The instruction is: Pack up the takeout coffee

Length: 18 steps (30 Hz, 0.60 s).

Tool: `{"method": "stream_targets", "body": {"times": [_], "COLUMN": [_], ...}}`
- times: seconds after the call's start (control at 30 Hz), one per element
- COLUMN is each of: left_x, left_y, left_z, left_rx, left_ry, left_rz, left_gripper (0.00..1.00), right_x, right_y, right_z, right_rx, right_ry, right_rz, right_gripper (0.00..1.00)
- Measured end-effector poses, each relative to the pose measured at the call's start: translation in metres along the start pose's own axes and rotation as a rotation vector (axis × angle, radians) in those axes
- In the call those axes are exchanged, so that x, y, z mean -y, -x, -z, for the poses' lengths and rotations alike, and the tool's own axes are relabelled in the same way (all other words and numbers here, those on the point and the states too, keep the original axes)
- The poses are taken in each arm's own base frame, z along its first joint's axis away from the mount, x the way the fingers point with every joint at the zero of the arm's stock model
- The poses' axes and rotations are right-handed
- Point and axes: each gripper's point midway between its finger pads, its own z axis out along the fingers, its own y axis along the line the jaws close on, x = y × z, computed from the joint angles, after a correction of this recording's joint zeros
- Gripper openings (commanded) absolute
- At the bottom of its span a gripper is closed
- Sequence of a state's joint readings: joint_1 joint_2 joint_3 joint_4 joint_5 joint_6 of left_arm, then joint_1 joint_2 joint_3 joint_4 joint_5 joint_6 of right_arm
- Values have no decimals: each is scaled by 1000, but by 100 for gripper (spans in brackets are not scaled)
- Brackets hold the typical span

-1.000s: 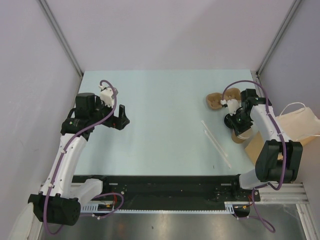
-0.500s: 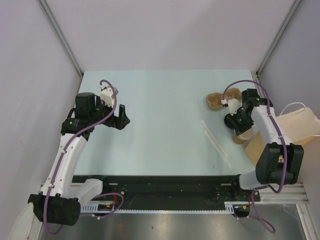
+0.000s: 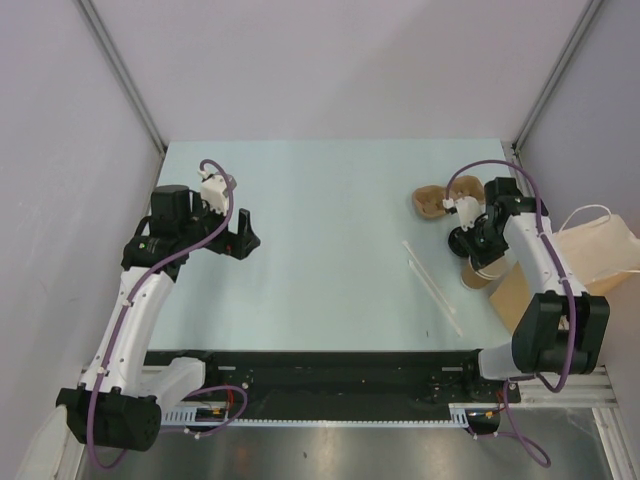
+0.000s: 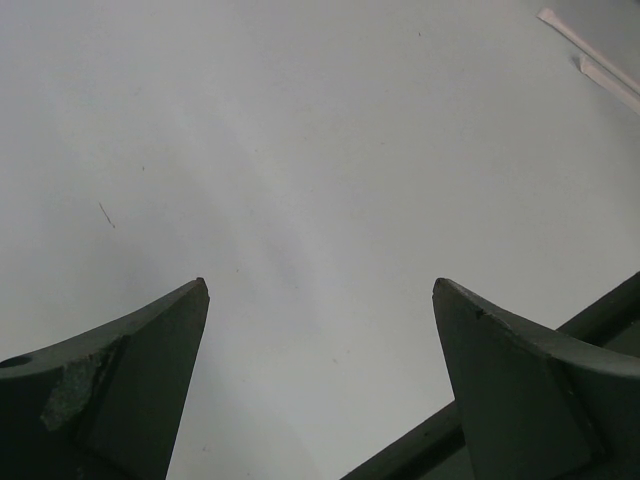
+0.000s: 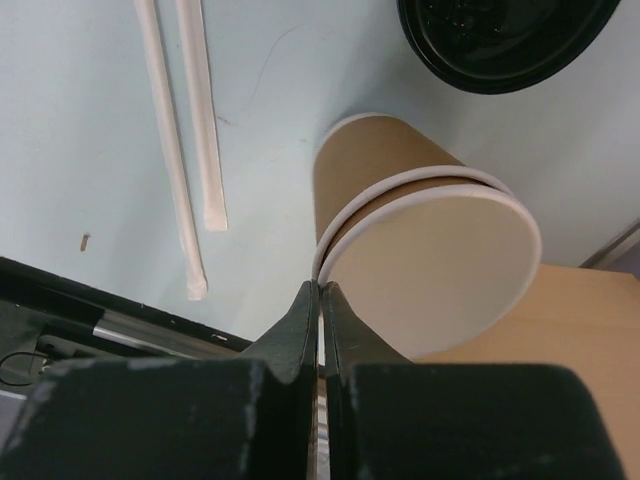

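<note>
The right arm's elbow (image 3: pixel 558 325) now sits a little lower in the top view than a second ago, closer to the near edge of the tabletop (image 3: pixel 330 250). The right gripper (image 5: pixel 320 292), its jaws pinched on the rim of the nested paper cups (image 5: pixel 430 250), has drawn them slightly left. They now lie a touch farther out from the cardboard carrier (image 3: pixel 512 292) and nearer the straws (image 3: pixel 430 285), with more of their brown side showing.
</note>
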<state>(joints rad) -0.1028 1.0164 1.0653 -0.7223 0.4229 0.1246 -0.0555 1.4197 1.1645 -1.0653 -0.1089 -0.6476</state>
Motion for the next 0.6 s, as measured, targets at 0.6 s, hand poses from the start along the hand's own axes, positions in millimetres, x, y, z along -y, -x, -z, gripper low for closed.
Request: {"method": "stream_targets", "body": {"times": [0.6], "left_x": [39], "left_y": [-1], "left_z": [-9], "left_rx": [182], "left_ry": [-225], "left_rz": [-58], "left_gripper": [99], "right_x": [-29], "right_y": [24], "right_z": [35], "right_rx": [104], "right_ry": [-106], "right_rz": [204], "right_gripper": [0]}}
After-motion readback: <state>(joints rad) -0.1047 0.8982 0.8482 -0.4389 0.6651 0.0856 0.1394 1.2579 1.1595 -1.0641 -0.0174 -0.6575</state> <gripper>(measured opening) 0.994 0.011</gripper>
